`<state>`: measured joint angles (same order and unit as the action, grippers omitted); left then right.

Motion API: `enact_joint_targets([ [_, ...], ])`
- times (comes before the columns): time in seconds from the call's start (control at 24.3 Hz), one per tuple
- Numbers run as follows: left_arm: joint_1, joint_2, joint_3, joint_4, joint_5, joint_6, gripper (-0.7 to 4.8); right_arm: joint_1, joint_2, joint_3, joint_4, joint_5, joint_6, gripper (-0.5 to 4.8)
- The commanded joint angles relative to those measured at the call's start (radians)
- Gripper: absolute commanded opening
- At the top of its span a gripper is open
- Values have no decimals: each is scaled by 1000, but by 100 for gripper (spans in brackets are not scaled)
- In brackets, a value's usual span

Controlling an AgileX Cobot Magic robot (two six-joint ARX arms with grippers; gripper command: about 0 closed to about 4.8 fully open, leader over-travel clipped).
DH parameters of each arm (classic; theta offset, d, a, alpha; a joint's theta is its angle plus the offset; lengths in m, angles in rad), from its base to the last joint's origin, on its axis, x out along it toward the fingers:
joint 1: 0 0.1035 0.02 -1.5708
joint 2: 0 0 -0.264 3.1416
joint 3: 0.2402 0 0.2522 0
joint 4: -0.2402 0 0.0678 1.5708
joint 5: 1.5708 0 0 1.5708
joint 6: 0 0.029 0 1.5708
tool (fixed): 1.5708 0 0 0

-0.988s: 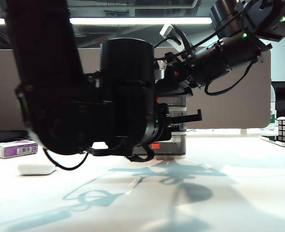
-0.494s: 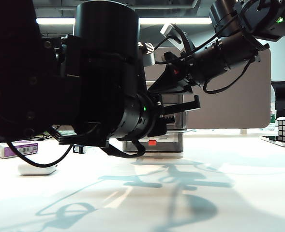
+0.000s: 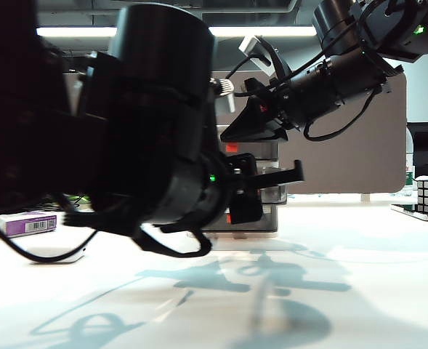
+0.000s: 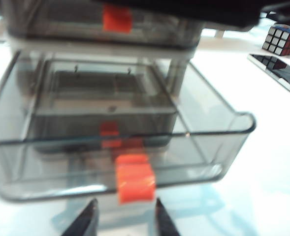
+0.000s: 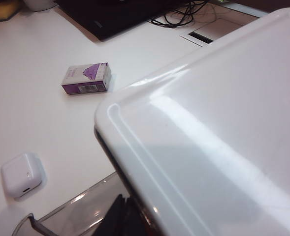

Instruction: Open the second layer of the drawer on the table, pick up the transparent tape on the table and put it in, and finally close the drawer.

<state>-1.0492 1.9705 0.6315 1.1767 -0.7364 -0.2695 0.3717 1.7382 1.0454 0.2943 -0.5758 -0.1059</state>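
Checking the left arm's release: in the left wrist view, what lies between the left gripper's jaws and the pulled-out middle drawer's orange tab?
Nothing: in the left wrist view the left gripper sits open just short of the second layer's tab, with only a bare gap between.

The left arm [image 3: 126,123] now bulks larger and nearer the camera than a second ago, covering more of the left of the exterior view. The second layer [image 4: 120,147] stands pulled out toward the near side, where before it sat further in. The left gripper [image 4: 125,221] is off the red-orange tab [image 4: 134,183], its fingers [image 4: 88,219] parted just in front of it rather than closed on it. The shadows on the table [image 3: 359,247] have shifted with the arm.
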Motion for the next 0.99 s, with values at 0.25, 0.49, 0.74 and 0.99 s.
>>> enact_joint_targets([
  [0.25, -60, -338, -181, -274, 23, -22, 216, 0, -5, 6, 1, 8, 0, -5],
  [0.49, 85, -741, -211, -814, 134, 17, 214, 0, -5, 6, -25, -11, 1, -5],
  [0.74, 722, -815, -159, -889, 828, 2, 206, 0, -6, 6, -33, -37, 24, -5],
  [0.99, 964, -648, -11, -883, 1159, 98, 149, 1, -5, 6, -32, -37, 28, -5],
])
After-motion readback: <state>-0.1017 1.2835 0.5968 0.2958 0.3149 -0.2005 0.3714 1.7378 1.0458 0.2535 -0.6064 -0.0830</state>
